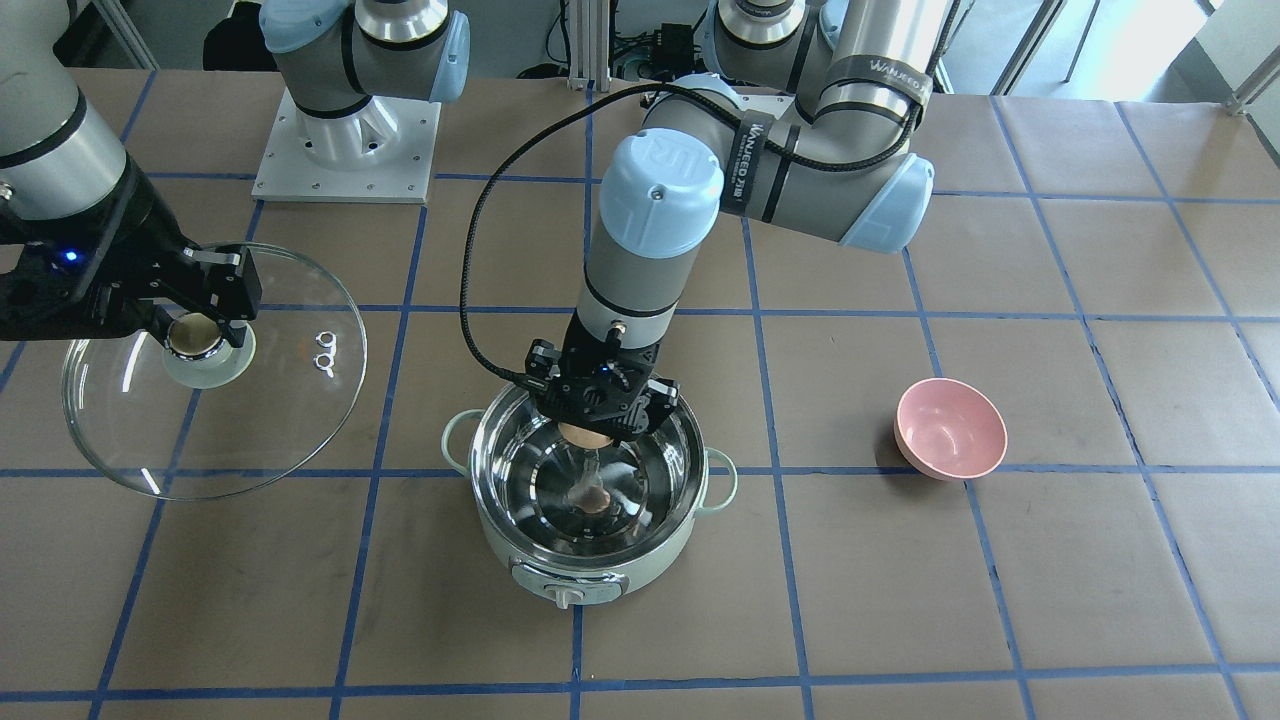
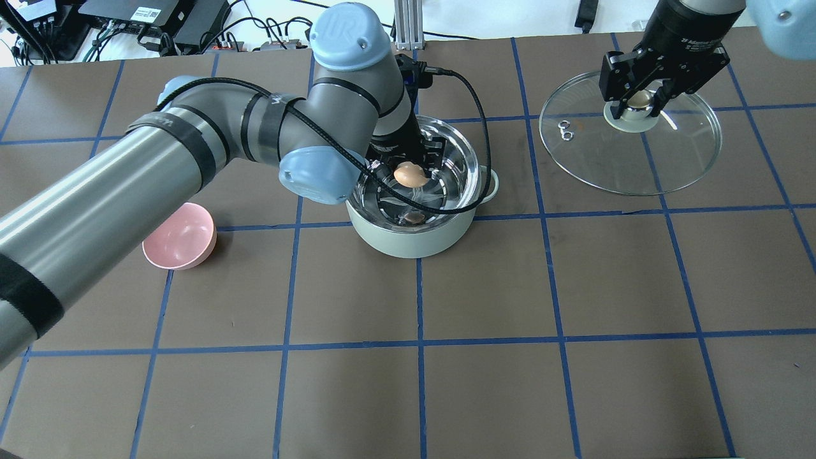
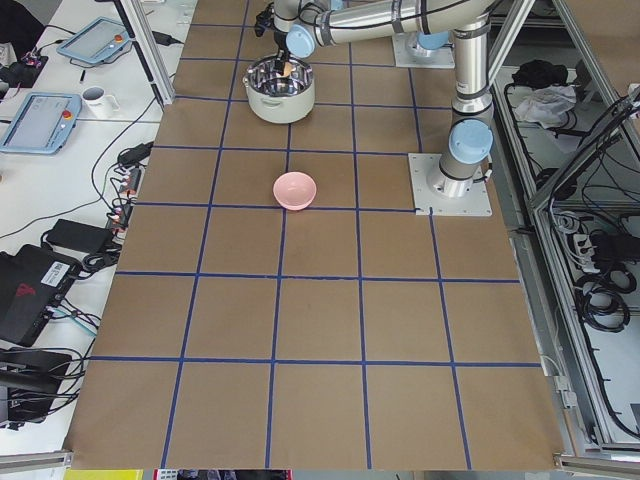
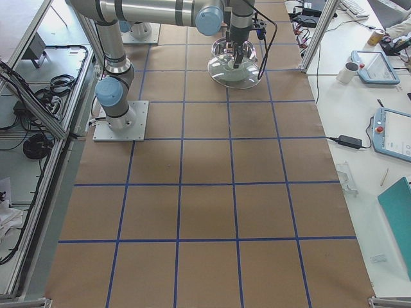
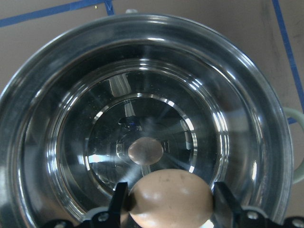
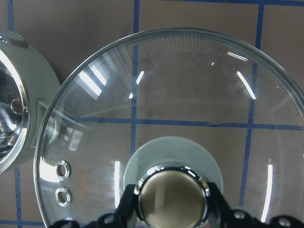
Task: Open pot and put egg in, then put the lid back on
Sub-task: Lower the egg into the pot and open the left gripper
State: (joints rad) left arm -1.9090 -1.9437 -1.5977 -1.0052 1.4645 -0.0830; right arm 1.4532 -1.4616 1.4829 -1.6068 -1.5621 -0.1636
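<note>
Grips a small, smooth tan-brown oval egg (image 5: 170, 199) between the left jaws, clamped on its two sides, over the open mouth of the round pale mint-green pot (image 1: 655, 555), clear of the mirror-bright steel floor. Holds the round clear glass lid (image 1: 150, 430) level beside the pot and apart from it, right jaws closed tight around its beige ball knob (image 6: 171, 199). Leaves a smooth pink round bowl (image 1: 950, 428) upright on the brown paper-covered bench (image 1: 1100, 550), on the pot's other side.
</note>
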